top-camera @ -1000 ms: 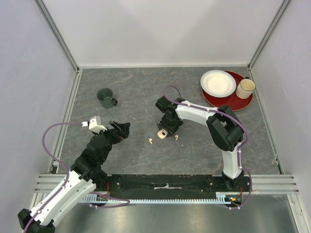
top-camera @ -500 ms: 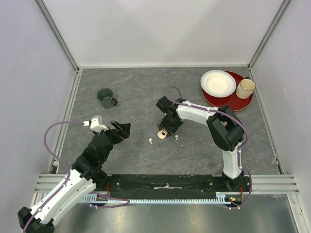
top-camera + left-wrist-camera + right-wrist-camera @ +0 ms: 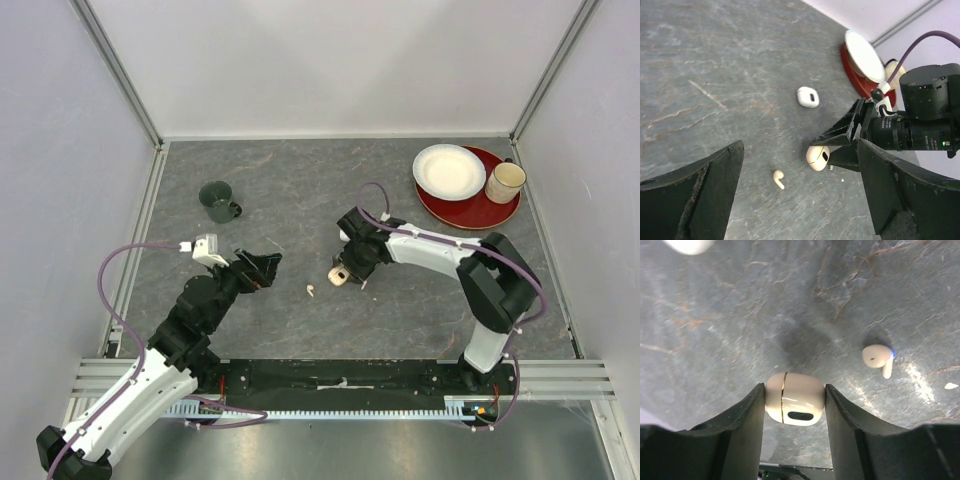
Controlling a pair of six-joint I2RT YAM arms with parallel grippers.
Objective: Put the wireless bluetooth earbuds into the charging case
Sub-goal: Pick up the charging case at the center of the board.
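Earbuds are not in the case yet, by my reading: one loose earbud point(image 3: 311, 291) lies on the grey table point(image 3: 300, 190), just off the charging case point(image 3: 816, 158) at about 8 o'clock from it in the overhead view. The right gripper point(image 3: 794, 390) is clamped on that case near the table's middle, its fingers pressing the rounded sides. A seam runs around the shell, so I judge the lid shut. The left gripper point(image 3: 268, 268) hangs at the case's 9 o'clock with its fingers spread wide and nothing between them. A second white pod point(image 3: 807, 97) sits beyond the case at 12 o'clock from the left wrist view; I cannot tell what it is. The trouble I foresee is this: the earbud is tiny beside those broad fingers, so a slightly off pinch could flick it away across the smooth surface. The rounded case could also squirt out of its clamp if pushed. With the lid closed nothing will seat, and the two arms work very close together.
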